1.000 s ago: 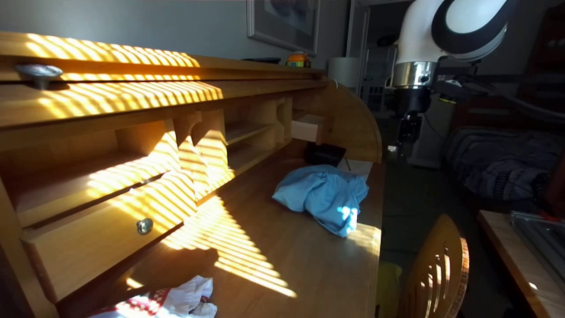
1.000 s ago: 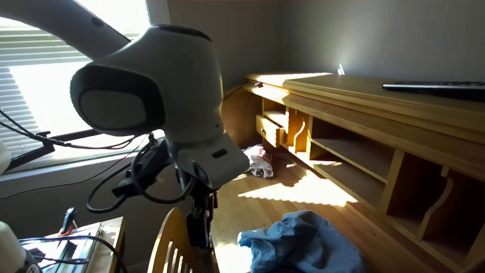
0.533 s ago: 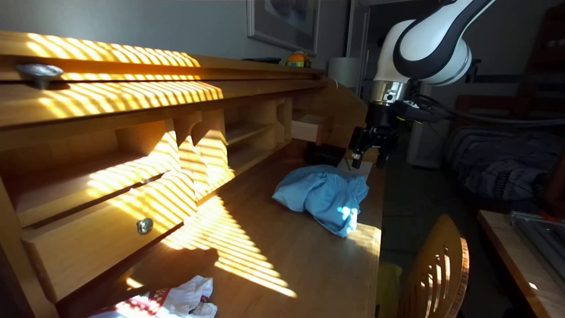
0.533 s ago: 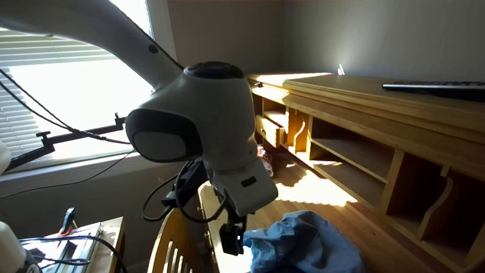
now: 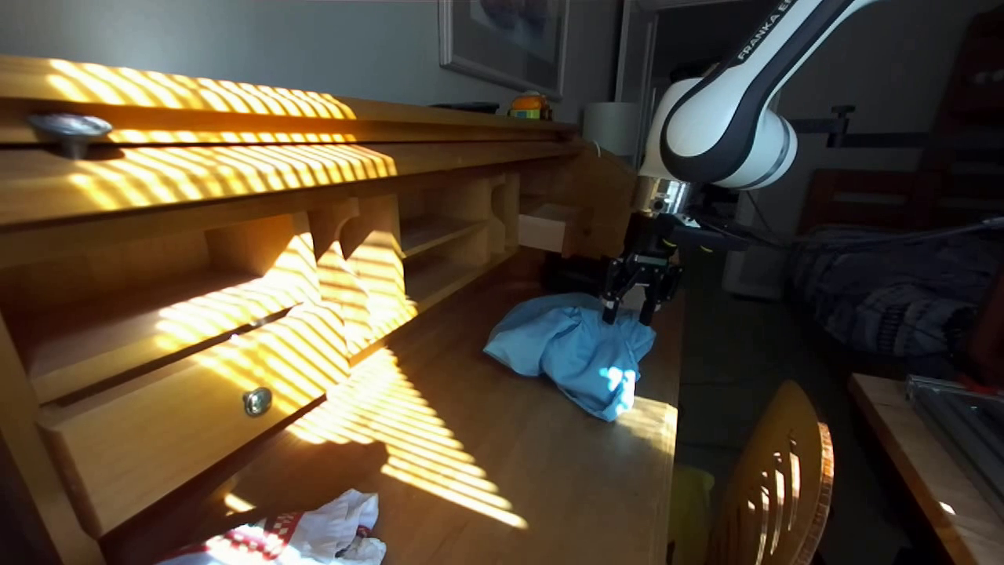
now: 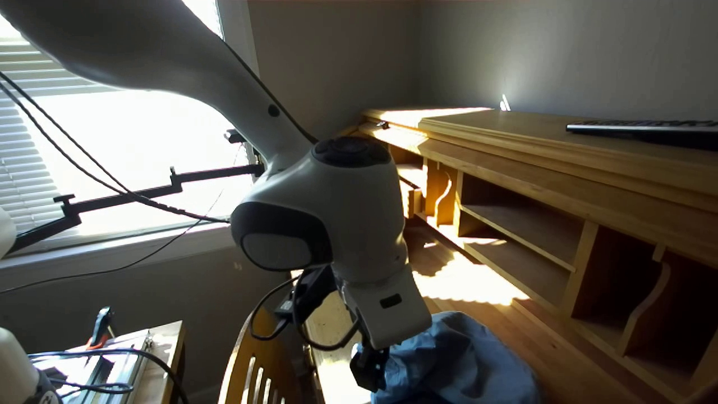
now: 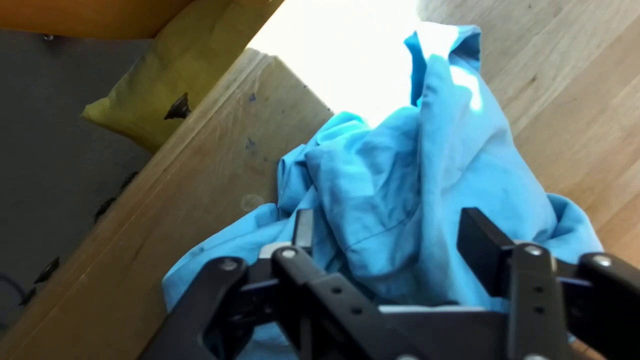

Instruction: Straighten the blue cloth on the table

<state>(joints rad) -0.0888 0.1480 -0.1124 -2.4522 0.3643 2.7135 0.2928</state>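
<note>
Blue cloth (image 5: 571, 349) lies bunched on the tabletop (image 5: 549, 463); pinching several stacked folds could drag the whole bundle instead of spreading it. In an exterior view its narrow tip points toward the tabletop's near end, long axis unclear; over its right part, the gripper (image 5: 627, 318) gapes, holding nothing.

The arm (image 5: 710, 133) is smooth, rounded and white, with a broad black band (image 5: 718, 169) curving along its outline and the lettering FRANKA E (image 5: 765, 31), cut off by the edge, on the far link. A shiny silver collar (image 5: 663, 196) rings its lower end. In an exterior view it shows a dark round cap (image 6: 350, 151), a small black slot (image 6: 391, 301) and black cables (image 6: 331, 347) looping at left. The pincer (image 7: 388, 225) is black: pierced bars (image 7: 346, 301), silver screws (image 7: 288, 253), blocky fingertips (image 7: 303, 230).
</note>
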